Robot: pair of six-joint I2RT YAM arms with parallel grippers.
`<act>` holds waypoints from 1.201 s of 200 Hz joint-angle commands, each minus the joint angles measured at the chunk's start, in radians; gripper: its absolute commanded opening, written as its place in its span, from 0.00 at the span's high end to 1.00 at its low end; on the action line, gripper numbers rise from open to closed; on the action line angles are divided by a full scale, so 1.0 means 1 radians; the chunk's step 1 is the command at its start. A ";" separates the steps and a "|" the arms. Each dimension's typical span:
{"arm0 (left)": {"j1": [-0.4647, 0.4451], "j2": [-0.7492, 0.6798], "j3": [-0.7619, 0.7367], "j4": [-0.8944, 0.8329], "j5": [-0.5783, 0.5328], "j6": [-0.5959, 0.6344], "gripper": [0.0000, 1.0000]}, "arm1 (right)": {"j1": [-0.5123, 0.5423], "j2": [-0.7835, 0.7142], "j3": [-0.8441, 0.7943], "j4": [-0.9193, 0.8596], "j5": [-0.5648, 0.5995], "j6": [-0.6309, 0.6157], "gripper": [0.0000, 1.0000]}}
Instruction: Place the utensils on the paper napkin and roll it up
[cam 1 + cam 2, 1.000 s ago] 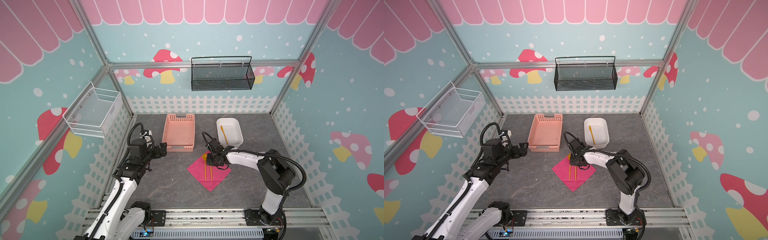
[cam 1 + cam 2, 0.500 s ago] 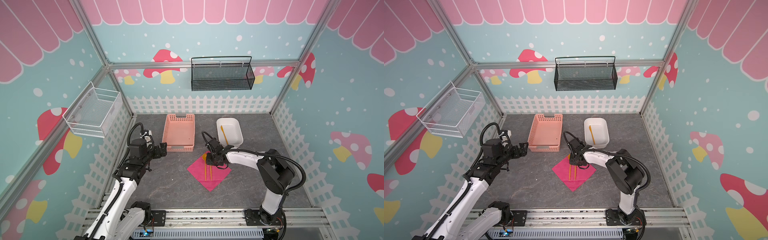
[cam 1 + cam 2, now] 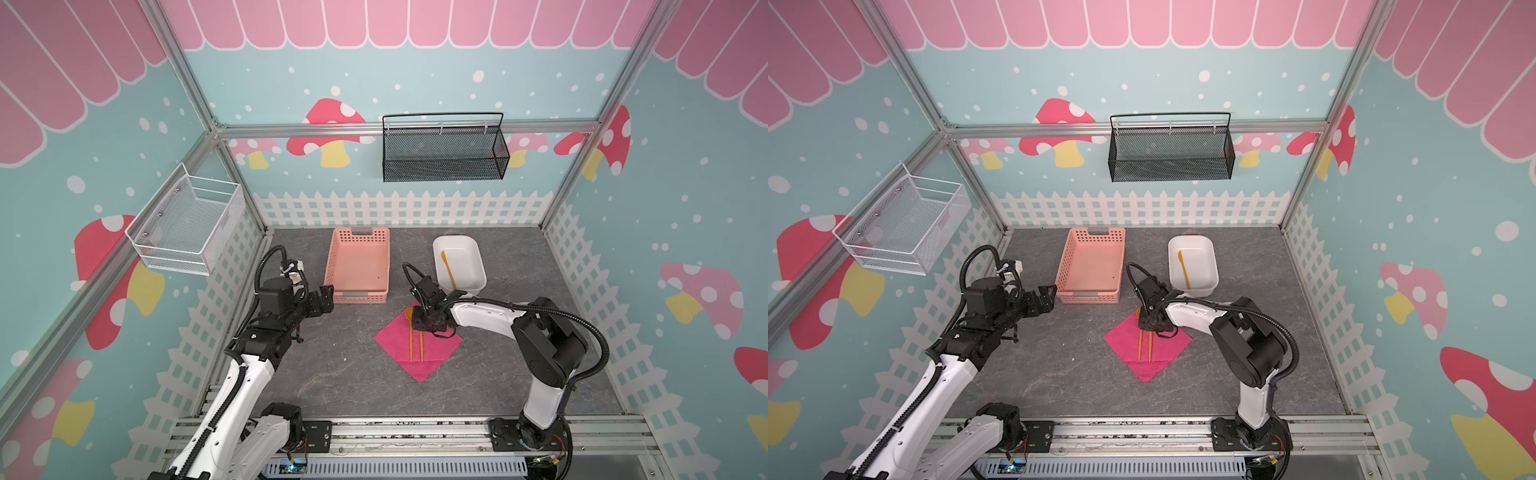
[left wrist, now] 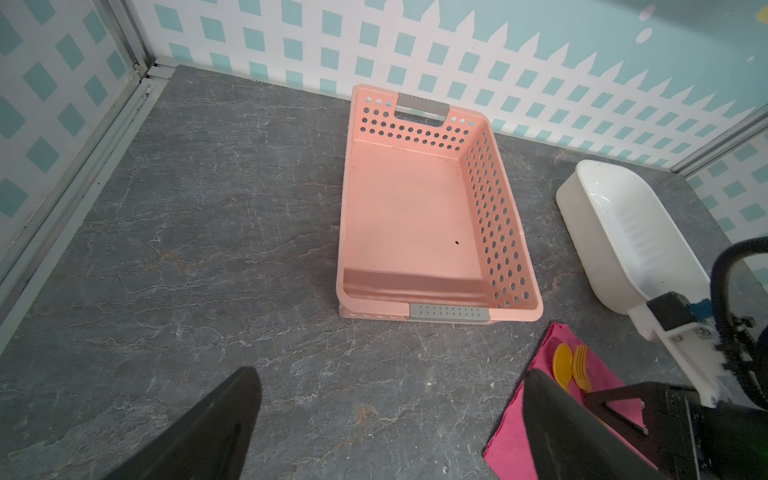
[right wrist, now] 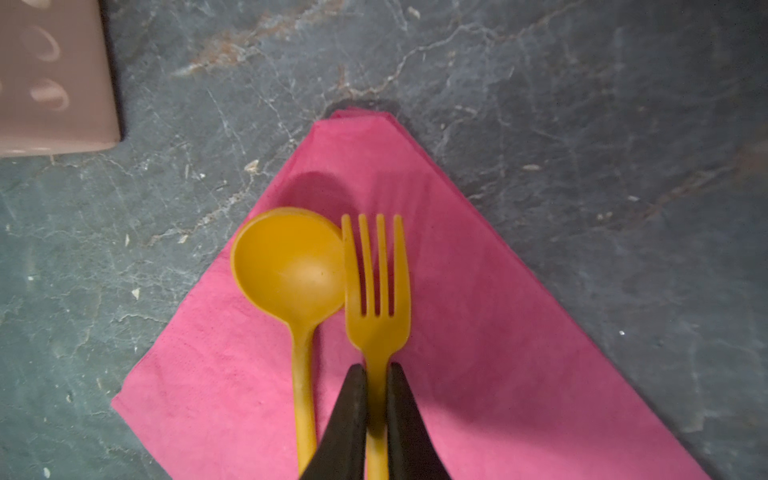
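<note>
The magenta paper napkin (image 3: 432, 353) (image 3: 1163, 353) (image 5: 519, 374) lies as a diamond on the grey floor. On it lie an orange-yellow spoon (image 5: 291, 266) (image 3: 411, 345) and, close beside it, a fork (image 5: 376, 291) (image 3: 421, 348). My right gripper (image 5: 376, 368) (image 3: 419, 323) (image 3: 1147, 323) is shut on the fork's neck, low over the napkin's far corner. A thin straight utensil (image 3: 448, 270) (image 3: 1184, 270) lies in the white tub. My left gripper (image 4: 392, 374) (image 3: 326, 295) (image 3: 1048, 293) is open and empty, above bare floor left of the napkin.
A salmon perforated basket (image 3: 359, 266) (image 4: 415, 216) stands behind the napkin, the white tub (image 3: 481, 270) (image 3: 1214, 266) (image 4: 623, 232) to its right. A black mesh basket (image 3: 444, 153) hangs on the back wall and a white wire basket (image 3: 187, 226) on the left wall.
</note>
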 commanded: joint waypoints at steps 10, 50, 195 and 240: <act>0.008 -0.014 0.014 -0.009 -0.007 0.001 0.00 | 0.002 -0.015 0.021 -0.033 0.025 0.024 0.86; 0.009 -0.015 0.013 -0.010 -0.008 0.001 0.00 | 0.002 -0.029 0.021 -0.037 0.037 0.027 0.86; 0.009 -0.018 0.012 -0.010 -0.010 0.001 0.00 | 0.002 0.021 0.036 -0.038 0.008 0.019 0.86; 0.011 -0.018 0.011 -0.010 -0.011 0.001 0.00 | 0.001 0.032 0.044 -0.038 -0.002 0.018 0.86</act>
